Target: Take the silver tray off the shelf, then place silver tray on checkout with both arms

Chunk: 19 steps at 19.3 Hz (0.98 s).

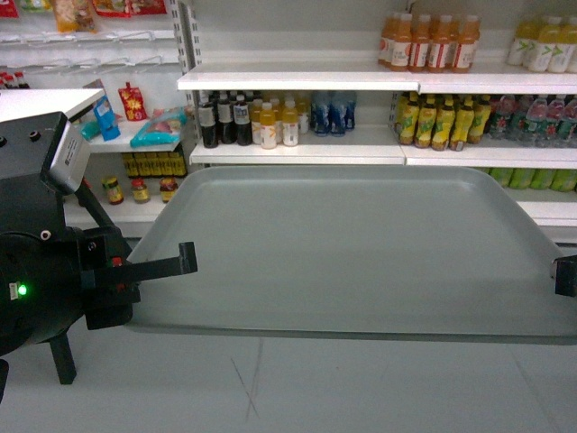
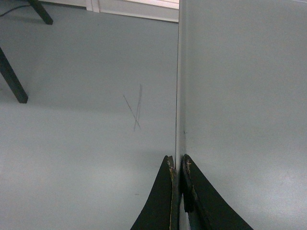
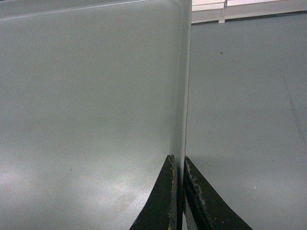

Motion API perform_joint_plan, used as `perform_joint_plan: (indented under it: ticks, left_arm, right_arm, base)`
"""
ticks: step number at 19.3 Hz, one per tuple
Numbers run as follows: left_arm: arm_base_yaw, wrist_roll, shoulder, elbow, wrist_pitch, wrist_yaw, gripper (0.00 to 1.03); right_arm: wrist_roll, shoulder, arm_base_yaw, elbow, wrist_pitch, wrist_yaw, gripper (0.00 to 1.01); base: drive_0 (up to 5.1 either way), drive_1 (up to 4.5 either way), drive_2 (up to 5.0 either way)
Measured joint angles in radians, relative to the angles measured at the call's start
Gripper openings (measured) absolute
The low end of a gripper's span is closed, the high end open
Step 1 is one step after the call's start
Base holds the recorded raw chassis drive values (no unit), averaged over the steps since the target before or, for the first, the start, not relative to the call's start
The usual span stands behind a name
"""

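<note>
Store shelves stocked with drink bottles line the far wall, above a pale grey floor. On the left, the black left arm reaches in level from the side, its left gripper with fingers clenched on the left rim of the silver tray. The tray hangs flat in the air, clear of the shelves, spanning the near middle. At the far right, only the tip of the right gripper shows; its fingers pinch the tray's right rim.
</note>
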Motion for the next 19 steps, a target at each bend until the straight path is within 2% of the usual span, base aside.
perform_joint_plan:
  ticks: [8, 19]
  left_arm:
    - [0.000, 0.000, 0.000, -0.001, -0.009, 0.003, 0.03]
    - [-0.001, -0.004, -0.001, 0.001, -0.002, -0.001, 0.03]
  right_arm:
    - [0.000, 0.000, 0.000, 0.000, -0.006, 0.000, 0.02]
    - [0.000, -0.001, -0.004, -0.001, -0.002, 0.000, 0.02]
  base:
    - [0.0, -4.00, 4.1]
    - [-4.7, 1.37, 3.5]
